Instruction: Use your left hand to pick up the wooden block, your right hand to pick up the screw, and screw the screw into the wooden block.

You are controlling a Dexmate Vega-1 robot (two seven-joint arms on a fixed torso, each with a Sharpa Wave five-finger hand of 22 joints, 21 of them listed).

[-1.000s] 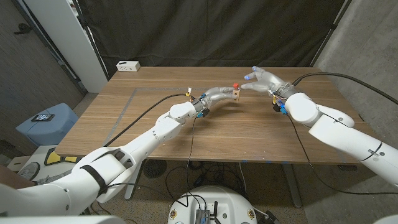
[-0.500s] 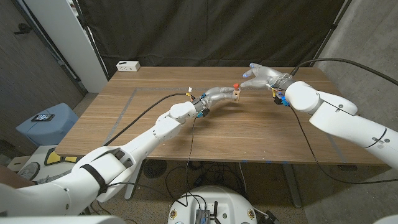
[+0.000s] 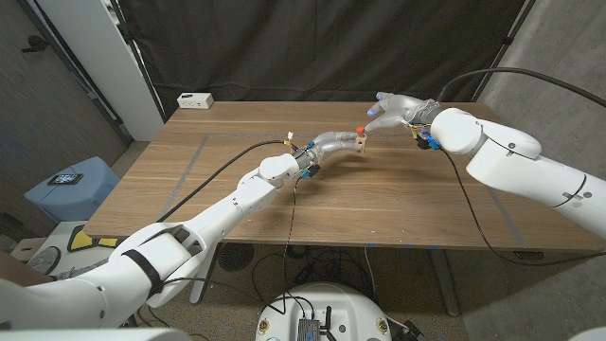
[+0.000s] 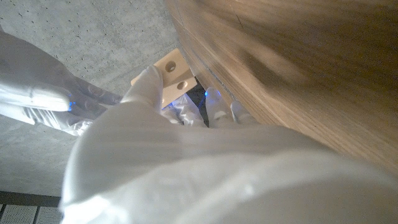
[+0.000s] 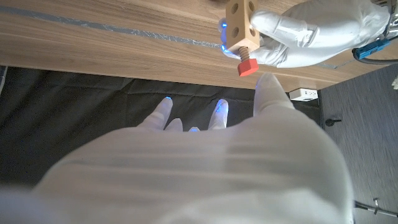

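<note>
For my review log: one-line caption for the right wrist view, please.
Left hand holds the wooden block with the red-headed screw in it; right hand fingers spread nearby.

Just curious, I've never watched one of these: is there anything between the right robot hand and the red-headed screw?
No. In the right wrist view, open air separates the right robot hand from the screw in the wooden block.

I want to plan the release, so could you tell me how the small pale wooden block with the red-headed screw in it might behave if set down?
The small pale wooden block looks rigid and probably light, since the left hand holds it aloft. The red-headed screw sticking out may make it rock or tip.
</note>
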